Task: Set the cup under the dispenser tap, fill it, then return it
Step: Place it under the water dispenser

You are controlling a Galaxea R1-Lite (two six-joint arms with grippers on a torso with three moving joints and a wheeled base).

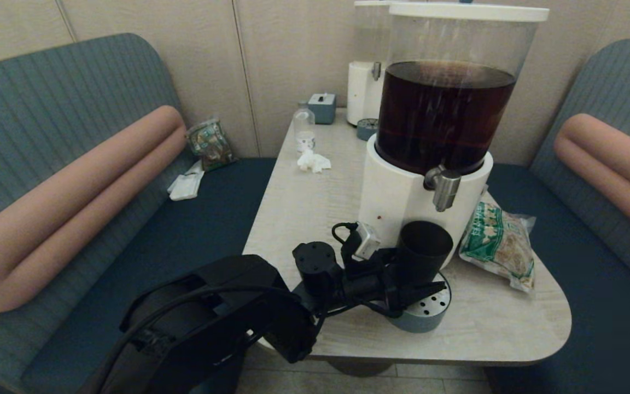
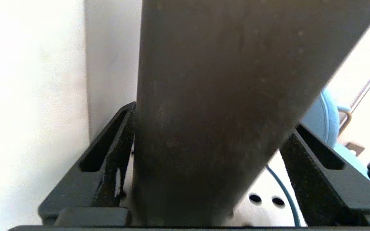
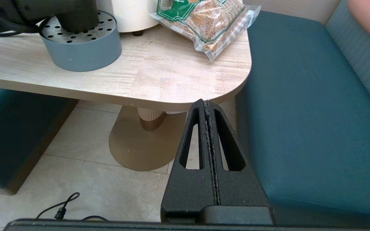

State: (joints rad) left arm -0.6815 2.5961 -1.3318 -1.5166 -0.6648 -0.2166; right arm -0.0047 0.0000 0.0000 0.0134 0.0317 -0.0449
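The smoky-black cup [image 1: 423, 246] stands on or just above the grey perforated drip tray [image 1: 431, 313], close against the white base of the dark-liquid dispenser [image 1: 394, 197]. The brushed-silver tap [image 1: 445, 189] hangs above and a little right of the cup's rim. My left gripper [image 1: 421, 271] is shut on the cup's lower half, one finger on each side. In the left wrist view the cup [image 2: 217, 96] fills the frame between the fingers [image 2: 111, 144] and looks tilted. The right gripper [image 3: 207, 103] is shut and empty, below the table's near right corner.
A green snack bag [image 1: 498, 243] lies right of the dispenser. Farther back stand a small clear bottle [image 1: 304, 127], a crumpled tissue [image 1: 313, 161], a grey box [image 1: 323, 107] and a clear-liquid dispenser [image 1: 367, 82]. Teal benches flank the table [image 1: 304, 208].
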